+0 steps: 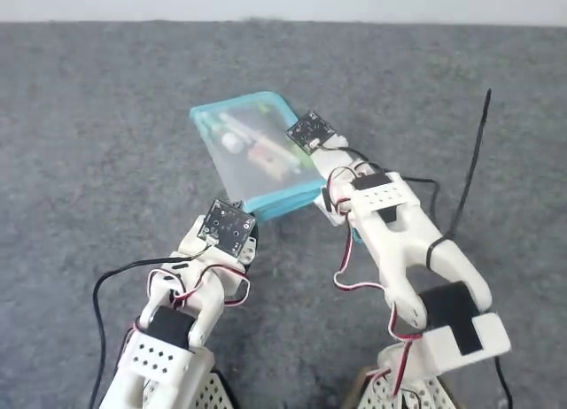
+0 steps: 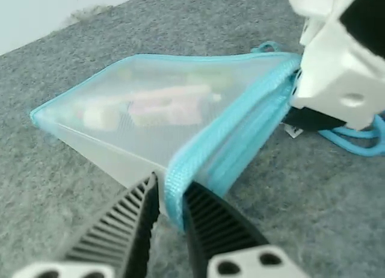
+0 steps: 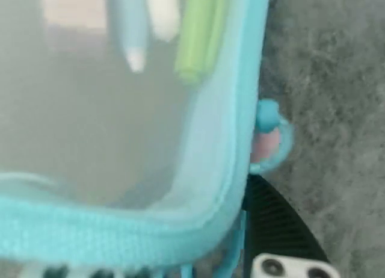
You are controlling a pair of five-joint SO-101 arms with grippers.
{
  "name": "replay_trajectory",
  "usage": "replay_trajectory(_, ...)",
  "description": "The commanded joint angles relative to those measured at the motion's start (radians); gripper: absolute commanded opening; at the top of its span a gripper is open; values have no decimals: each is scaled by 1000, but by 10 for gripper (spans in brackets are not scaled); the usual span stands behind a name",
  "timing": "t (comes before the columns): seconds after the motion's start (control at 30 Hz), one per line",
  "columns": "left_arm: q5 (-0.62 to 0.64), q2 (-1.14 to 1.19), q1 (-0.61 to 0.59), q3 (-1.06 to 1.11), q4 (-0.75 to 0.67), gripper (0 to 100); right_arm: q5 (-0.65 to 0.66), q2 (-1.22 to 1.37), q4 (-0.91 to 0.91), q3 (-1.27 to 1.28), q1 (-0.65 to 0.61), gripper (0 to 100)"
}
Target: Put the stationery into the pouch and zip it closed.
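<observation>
The pouch (image 1: 252, 152) lies mid-table, a translucent face with teal trim, and stationery shows through it. My left gripper (image 1: 241, 225) is at the pouch's near left corner. In the left wrist view it (image 2: 171, 209) is shut on the teal zipper edge (image 2: 231, 148) at that corner. My right gripper (image 1: 332, 195) is against the pouch's near right end, with the teal edge (image 3: 231, 139) pressed beside it (image 3: 264, 230). Inside the pouch lie a blue pen (image 3: 129, 31), a white one and a green pen (image 3: 201, 31). A teal bead (image 3: 266, 115) hangs by the edge.
Grey carpet-like cloth (image 1: 106, 117) covers the table all around. A blue cord loop (image 2: 361, 139) trails on the cloth past the pouch's end, under the right arm's white body (image 2: 337, 67). A thin black cable (image 1: 474, 161) runs past the right arm.
</observation>
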Motion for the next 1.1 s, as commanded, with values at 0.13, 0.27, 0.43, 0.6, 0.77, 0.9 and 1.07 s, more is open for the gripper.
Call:
replay_trajectory(0.13,-14,-14,21,-27,5,12,14,-105,-4,-68,38,170)
replay_trajectory(0.27,-14,-14,21,-27,8,12,15,-67,-7,-74,38,191)
replay_trajectory(0.43,-14,-14,20,-25,8,12,9,13,-91,-83,39,258)
replay_trajectory(0.6,-14,-14,20,-24,8,12,8,65,-127,-83,38,257)
replay_trajectory(0.77,-14,-14,23,-24,8,12,-64,82,-160,-103,38,257)
replay_trajectory(0.9,-14,-14,21,-24,8,12,-155,148,-283,-118,41,256)
replay_trajectory(1.07,-14,-14,20,-24,8,12,-157,275,-326,-184,39,256)
